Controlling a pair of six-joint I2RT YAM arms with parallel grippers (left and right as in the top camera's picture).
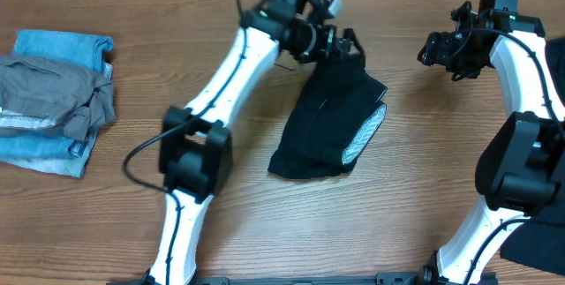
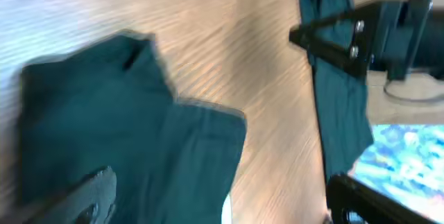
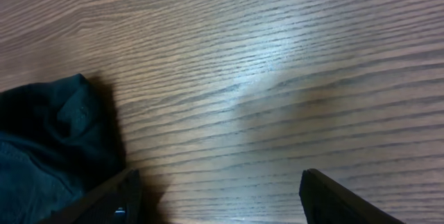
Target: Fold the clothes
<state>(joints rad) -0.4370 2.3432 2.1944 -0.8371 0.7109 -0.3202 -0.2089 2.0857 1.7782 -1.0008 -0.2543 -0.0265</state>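
Overhead cam looks down, whole table (image 1: pixel 397 188). Wrist cams close, low; all share black shorts (image 1: pixel 327 126).

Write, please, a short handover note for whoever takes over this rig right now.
Left gripper: open, at the far end of the black garment, apparently gripping nothing.
Right gripper: open, empty, over bare table beside the garment's corner.
The black garment lies mid-table, doubled over, with whitish lining showing at its right edge.
Blue and grey clothes are piled at the table's left edge.
Done: a first fold, it seems.
Left: probably finish and neaten the fold.
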